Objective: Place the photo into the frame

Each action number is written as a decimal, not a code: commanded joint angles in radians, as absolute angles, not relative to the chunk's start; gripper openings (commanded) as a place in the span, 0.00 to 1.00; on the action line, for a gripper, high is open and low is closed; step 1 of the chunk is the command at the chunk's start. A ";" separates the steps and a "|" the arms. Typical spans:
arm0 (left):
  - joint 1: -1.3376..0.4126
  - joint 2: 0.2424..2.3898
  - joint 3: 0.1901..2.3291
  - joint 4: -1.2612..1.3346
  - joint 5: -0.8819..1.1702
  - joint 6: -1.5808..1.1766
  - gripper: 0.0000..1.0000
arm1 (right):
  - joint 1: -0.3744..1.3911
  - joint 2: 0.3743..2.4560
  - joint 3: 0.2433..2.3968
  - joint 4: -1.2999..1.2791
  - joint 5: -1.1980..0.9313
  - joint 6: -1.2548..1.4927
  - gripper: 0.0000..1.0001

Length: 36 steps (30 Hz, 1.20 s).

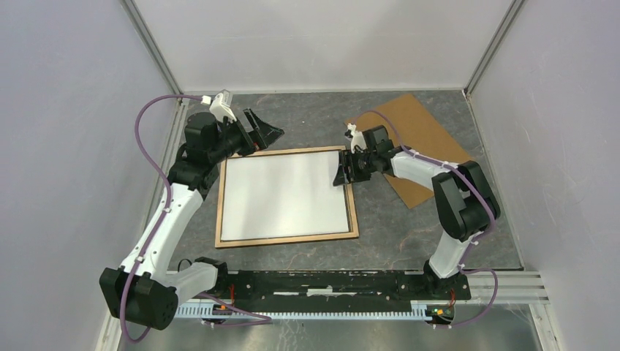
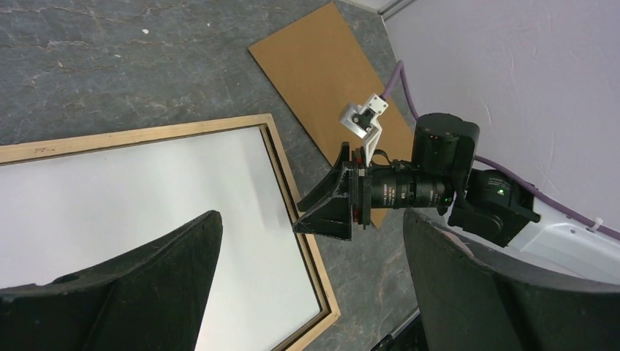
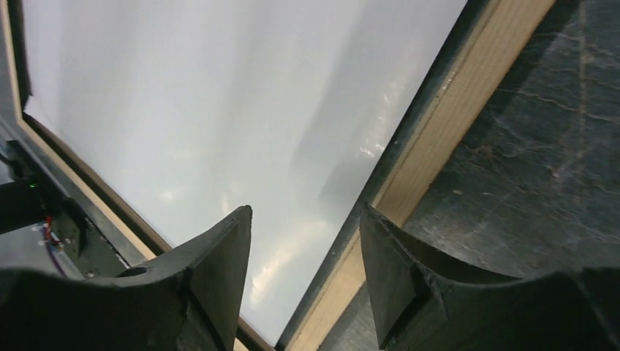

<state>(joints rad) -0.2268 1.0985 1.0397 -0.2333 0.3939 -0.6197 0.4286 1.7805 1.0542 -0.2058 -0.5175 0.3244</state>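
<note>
The frame (image 1: 289,239) lies flat on the table with its light wood back up. The photo (image 1: 281,194) rests inside it, white side up, filling the opening. My left gripper (image 1: 263,131) hovers open above the frame's far left corner, holding nothing. My right gripper (image 1: 343,170) is open at the frame's far right corner. In the right wrist view, one finger stands over the photo (image 3: 219,110) and the other over the wooden rail (image 3: 439,124), with nothing held between them. The left wrist view shows the photo (image 2: 146,190), the rail (image 2: 281,164) and the right gripper (image 2: 322,212) at the frame's edge.
A brown cardboard board (image 1: 420,139) lies flat at the back right, partly under the right arm. White walls enclose the dark stone-patterned table on three sides. The arms' base rail (image 1: 329,289) runs along the near edge.
</note>
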 commanded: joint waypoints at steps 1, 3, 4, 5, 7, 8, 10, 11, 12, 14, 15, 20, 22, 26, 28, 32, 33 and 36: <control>-0.233 1.072 1.039 -0.207 0.392 -0.592 0.99 | 0.432 1.686 1.113 -0.323 -0.382 0.208 0.64; -0.234 1.072 1.039 -0.207 0.393 -0.592 0.99 | 0.432 1.646 1.094 -0.344 -0.338 0.185 0.67; -0.235 1.071 1.039 -0.206 0.393 -0.592 0.99 | 0.432 1.623 1.077 -0.351 -0.319 0.175 0.68; -0.236 1.071 1.039 -0.207 0.393 -0.592 0.99 | 0.432 1.605 1.055 -0.352 -0.299 0.167 0.68; -0.237 1.069 1.039 -0.206 0.395 -0.592 0.99 | 0.432 1.574 1.004 -0.333 -0.267 0.166 0.68; -0.238 1.068 1.039 -0.206 0.395 -0.594 0.99 | 0.432 1.565 0.979 -0.321 -0.254 0.176 0.68; -0.240 1.069 1.039 -0.207 0.396 -0.594 0.99 | 0.441 1.563 0.930 -0.289 -0.246 0.192 0.64; -0.240 1.066 1.039 -0.206 0.395 -0.594 0.99 | 0.448 1.563 0.912 -0.266 -0.245 0.202 0.63; -0.241 1.065 1.039 -0.207 0.393 -0.591 0.99 | 0.459 1.563 0.895 -0.250 -0.235 0.212 0.62; -0.242 1.065 1.039 -0.206 0.391 -0.591 0.99 | 0.478 1.569 0.875 -0.227 -0.210 0.227 0.61; -0.242 1.066 1.039 -0.206 0.392 -0.592 0.99 | 0.488 1.575 0.870 -0.221 -0.202 0.232 0.61; -0.245 1.061 1.039 -0.207 0.394 -0.592 0.99 | 0.528 1.621 0.868 -0.213 -0.162 0.252 0.58; -0.246 1.058 1.039 -0.206 0.394 -0.592 0.99 | 0.541 1.626 0.861 -0.213 -0.130 0.266 0.58; -0.249 1.057 1.040 -0.206 0.399 -0.593 0.99 | 0.559 1.630 0.857 -0.235 -0.049 0.283 0.55; -0.251 1.056 1.040 -0.207 0.400 -0.594 0.99 | 0.562 1.625 0.847 -0.242 -0.023 0.288 0.50; -0.256 1.054 1.042 -0.206 0.406 -0.594 0.99 | 0.563 1.575 0.795 -0.239 0.031 0.304 0.36; -0.256 1.055 1.042 -0.207 0.407 -0.593 0.99 | 0.562 1.557 0.780 -0.233 0.036 0.309 0.34; -0.256 1.054 1.042 -0.204 0.415 -0.597 1.00 | 0.562 1.521 0.755 -0.223 0.025 0.317 0.33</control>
